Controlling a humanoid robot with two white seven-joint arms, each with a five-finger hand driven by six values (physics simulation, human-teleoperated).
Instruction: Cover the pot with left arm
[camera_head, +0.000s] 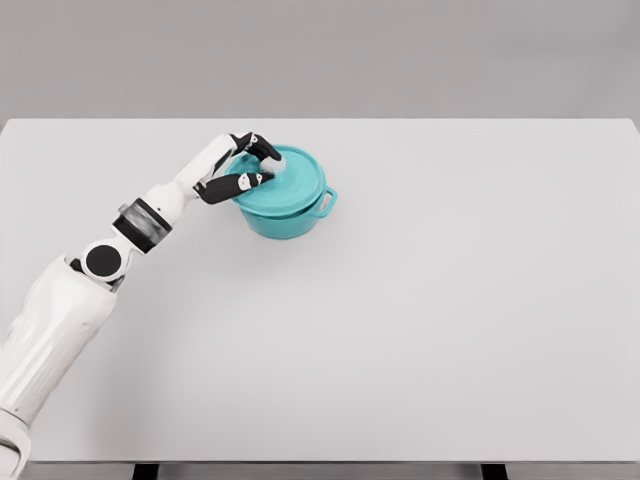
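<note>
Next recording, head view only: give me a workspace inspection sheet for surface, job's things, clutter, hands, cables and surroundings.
Surface: white table, flat and plain.
Job's things: teal pot left of centre, towards the far edge; teal lid sits on top of it, not fully seated.
Clutter: nothing seen.
Hands: left hand at the lid's left side, fingers curled around its white knob; right hand not in view.
Cables: nothing seen.
Surroundings: plain grey backdrop; dark table supports show at the bottom edge.
</note>
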